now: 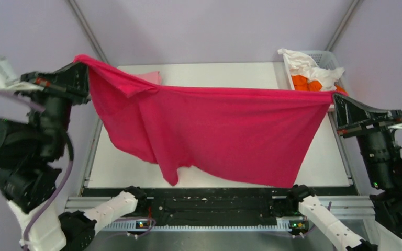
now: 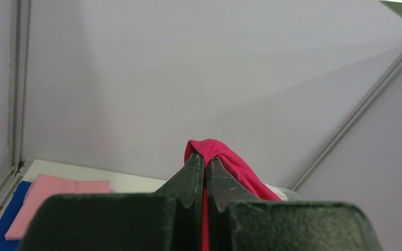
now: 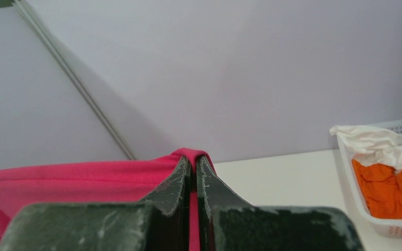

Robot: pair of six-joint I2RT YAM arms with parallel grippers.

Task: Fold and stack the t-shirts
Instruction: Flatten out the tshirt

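Room: pale lilac panel walls around a white table [image 1: 112, 170].
Near edge: both arm bases sit on a black rail, with white links angling outward.
Left gripper [image 2: 205, 159]: raised at the table's left side, jaws pinched tight on a bunched corner of cloth, which pokes up between the tips.
Right gripper [image 3: 192, 159]: raised at the right side, jaws likewise clamped on the opposite corner.
Magenta-red t-shirt [image 1: 214, 130]: stretched between the two grippers like a banner, top edge taut. The body hangs toward the near edge and its lower hem is uneven (one fold near the left corner flops over).
Light pink t-shirt [image 2: 57, 193]: folded flat at the far left of the table, behind the hanging cloth.
Royal blue t-shirt [image 2: 5, 214]: lies under the pink one, its edge showing on the left.
White slotted basket [image 3: 392, 227]: stands at the far right corner.
Orange t-shirt [image 3: 392, 191]: crumpled inside the basket.
White t-shirt [image 3: 377, 138]: heaped over the orange, spilling onto the basket's rim.
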